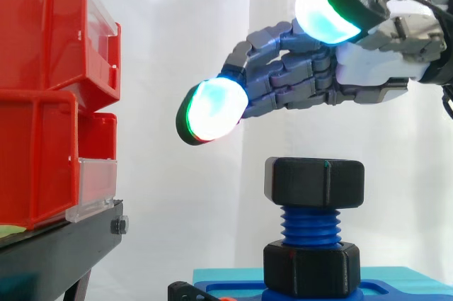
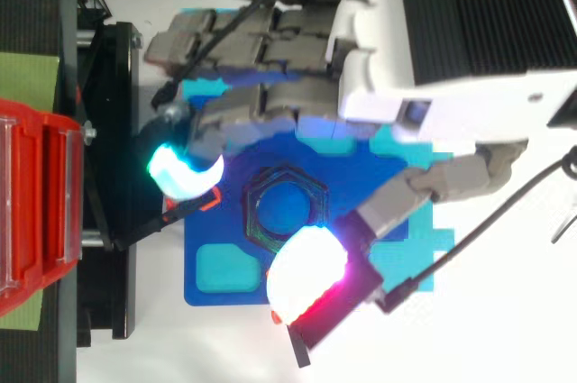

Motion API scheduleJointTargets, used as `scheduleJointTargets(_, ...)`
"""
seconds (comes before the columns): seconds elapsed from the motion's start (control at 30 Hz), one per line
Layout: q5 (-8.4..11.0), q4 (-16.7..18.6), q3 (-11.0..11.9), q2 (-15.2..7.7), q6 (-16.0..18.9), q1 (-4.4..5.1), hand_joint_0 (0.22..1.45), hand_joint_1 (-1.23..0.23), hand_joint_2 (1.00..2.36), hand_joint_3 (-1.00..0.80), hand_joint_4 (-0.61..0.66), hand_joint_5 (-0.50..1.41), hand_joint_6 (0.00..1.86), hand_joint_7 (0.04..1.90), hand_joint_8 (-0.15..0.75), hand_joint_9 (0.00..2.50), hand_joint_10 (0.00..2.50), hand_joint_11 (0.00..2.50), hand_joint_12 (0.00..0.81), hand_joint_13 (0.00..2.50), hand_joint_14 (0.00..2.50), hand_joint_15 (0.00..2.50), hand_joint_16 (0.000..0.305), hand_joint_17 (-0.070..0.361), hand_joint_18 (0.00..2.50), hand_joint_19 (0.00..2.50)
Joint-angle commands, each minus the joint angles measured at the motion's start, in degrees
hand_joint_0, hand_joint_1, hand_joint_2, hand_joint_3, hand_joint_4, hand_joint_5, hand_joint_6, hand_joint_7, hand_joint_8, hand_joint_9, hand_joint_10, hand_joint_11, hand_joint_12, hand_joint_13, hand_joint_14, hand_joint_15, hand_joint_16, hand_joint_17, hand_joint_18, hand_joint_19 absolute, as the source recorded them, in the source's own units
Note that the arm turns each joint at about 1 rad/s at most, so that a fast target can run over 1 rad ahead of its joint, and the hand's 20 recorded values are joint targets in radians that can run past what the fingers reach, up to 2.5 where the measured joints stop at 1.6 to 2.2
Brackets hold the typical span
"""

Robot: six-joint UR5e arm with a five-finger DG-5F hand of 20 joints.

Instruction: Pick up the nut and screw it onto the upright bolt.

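Observation:
A black hexagonal nut [image 1: 315, 182] sits on top of the upright blue threaded bolt [image 1: 311, 226], with several turns of thread bare below it. From above the nut [image 2: 287, 205] shows as a dark hexagonal ring. My hand [image 1: 375, 74] hovers above the nut without touching it. It is open: the fingers [image 1: 212, 110] reach left and slightly down, and the thumb pad [image 1: 327, 14] sits higher. In the top view the hand [image 2: 433, 31] spans the bolt, one glowing pad [image 2: 180, 171] left of the nut and the thumb pad [image 2: 306, 288] just below it.
The bolt rises from a second black hexagonal piece [image 1: 311, 269] on a blue base plate [image 2: 216, 288]. Red bins [image 1: 42, 103] on a black stand [image 1: 64, 241] stand to the left, close to the fingertips. A white curtain hangs behind.

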Motion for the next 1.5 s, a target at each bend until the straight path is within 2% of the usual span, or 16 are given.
scheduleJointTargets(0.0,1.02,0.1,0.0,0.0,0.1,1.87,0.44,-0.25,1.00,-0.50,0.06,-0.23,0.50,0.59,0.176,0.13,0.00,0.00,0.295,0.01,0.00,0.00,0.039,0.087,0.00,0.00)
scheduleJointTargets(0.23,1.37,-1.1,-0.6,0.0,0.3,2.75,0.44,-0.24,1.00,-0.50,0.06,-0.23,0.50,0.60,0.176,0.13,0.00,0.00,0.296,0.01,0.00,0.00,0.039,0.087,0.00,0.00)
scheduleJointTargets(0.37,1.37,-1.4,-1.1,0.0,0.4,2.84,0.44,-0.24,1.00,-0.50,0.08,-0.23,0.50,0.63,0.177,0.12,0.00,0.00,0.296,0.01,0.00,0.00,0.039,0.087,0.00,0.00)
scheduleJointTargets(0.53,1.54,-1.7,-1.3,0.0,0.4,2.57,0.44,-0.24,1.00,-0.50,0.08,-0.22,0.50,0.64,0.180,0.12,0.00,0.00,0.297,0.02,0.00,0.00,0.039,0.088,0.00,0.00)
scheduleJointTargets(0.63,1.46,-1.3,-2.1,0.0,0.4,2.31,0.44,-0.24,1.00,-0.50,0.09,-0.22,0.50,0.65,0.182,0.13,0.00,0.00,0.297,0.02,0.00,0.00,0.039,0.087,0.00,0.00)
scheduleJointTargets(0.83,1.54,-0.4,-3.5,0.0,0.5,2.13,0.45,-0.25,1.00,-0.50,0.15,-0.20,0.50,0.83,0.197,0.14,0.00,0.00,0.295,0.03,0.00,0.00,0.037,0.084,0.00,0.00)
scheduleJointTargets(1.07,1.28,-0.6,-3.5,0.0,0.7,1.69,0.45,-0.24,1.00,-0.50,0.17,-0.19,0.50,1.03,0.208,0.15,0.00,0.00,0.290,0.04,0.00,0.00,0.036,0.081,0.00,0.00)
scheduleJointTargets(1.3,1.10,-0.4,-3.5,0.1,0.6,1.34,0.45,-0.23,1.00,-0.50,0.17,-0.17,0.50,1.08,0.218,0.17,0.00,0.00,0.287,0.07,0.00,0.00,0.035,0.079,0.00,0.00)
scheduleJointTargets(1.47,0.93,-0.3,-3.5,0.1,0.6,0.73,0.45,-0.23,1.00,-0.50,0.17,-0.17,0.50,1.13,0.222,0.18,0.00,0.00,0.284,0.09,0.00,0.00,0.034,0.077,0.00,0.00)
